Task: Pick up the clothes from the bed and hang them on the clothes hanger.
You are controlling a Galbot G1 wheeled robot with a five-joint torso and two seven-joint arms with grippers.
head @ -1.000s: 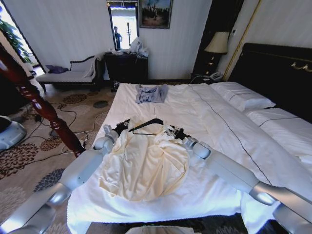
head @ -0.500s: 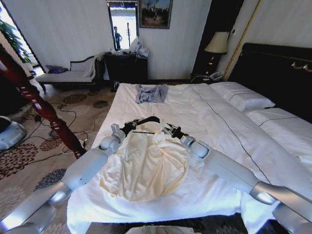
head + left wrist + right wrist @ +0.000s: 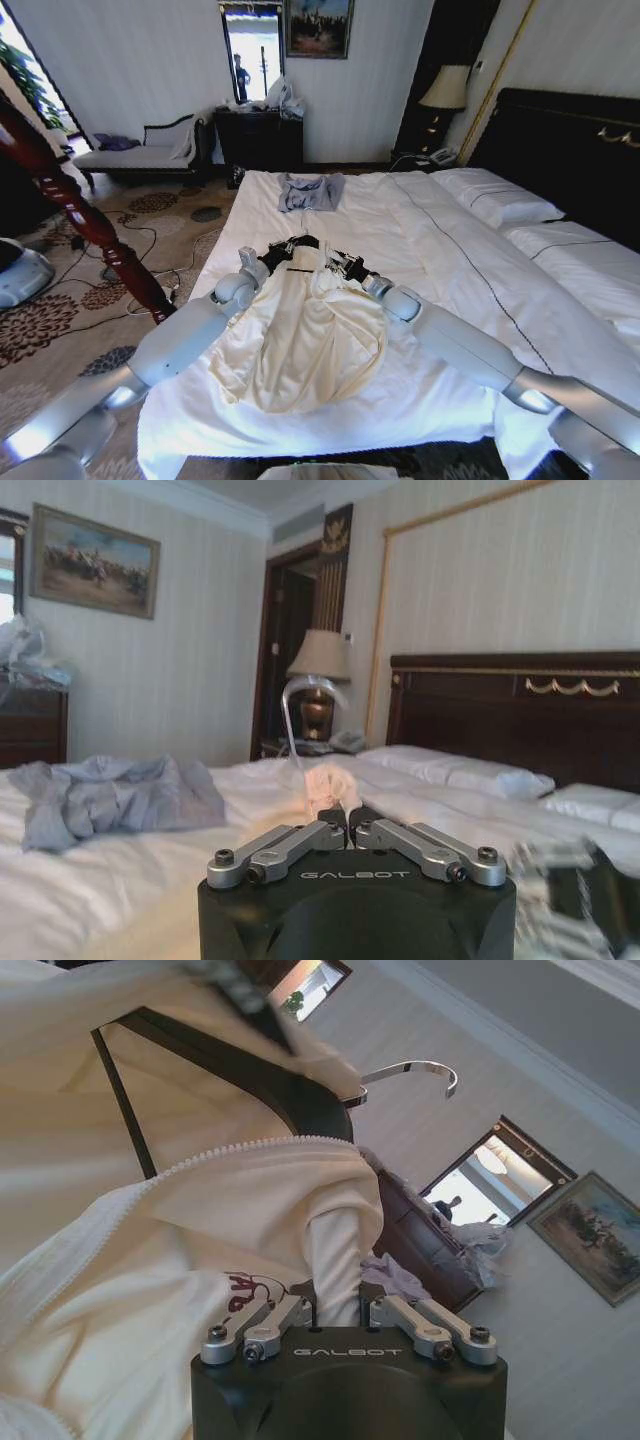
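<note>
Head view puts both arms reaching out over the bed [image 3: 440,250], meeting at the collar end of the clothes [image 3: 300,345], which lie spread on the white duvet toward the foot-side edge nearest the robot. The left gripper [image 3: 268,257] and the right gripper [image 3: 342,267] sit at either shoulder of the cream shirt, with the clothes hanger [image 3: 300,244] between them at the neckline. In the right wrist view the hanger's black shoulder already runs inside the open zip front, its silver hook poking out past the collar, and the right gripper's fingers are closed on a fold of the cream cloth. In the left wrist view the left gripper's fingers are drawn together on a small bunch of pale fabric, the hook standing just beyond them.

My judgement: the step in hand is dressing the shirt onto the hanger. Whether both shoulders are seated I cannot tell. The next move calls for pulling the collar evenly over both hanger ends, keeping the thin cloth from slipping off.

Count: one cream shirt, one hanger, two grippers, one small grey-blue garment [image 3: 310,191] near the far edge, well apart from the work.
</note>
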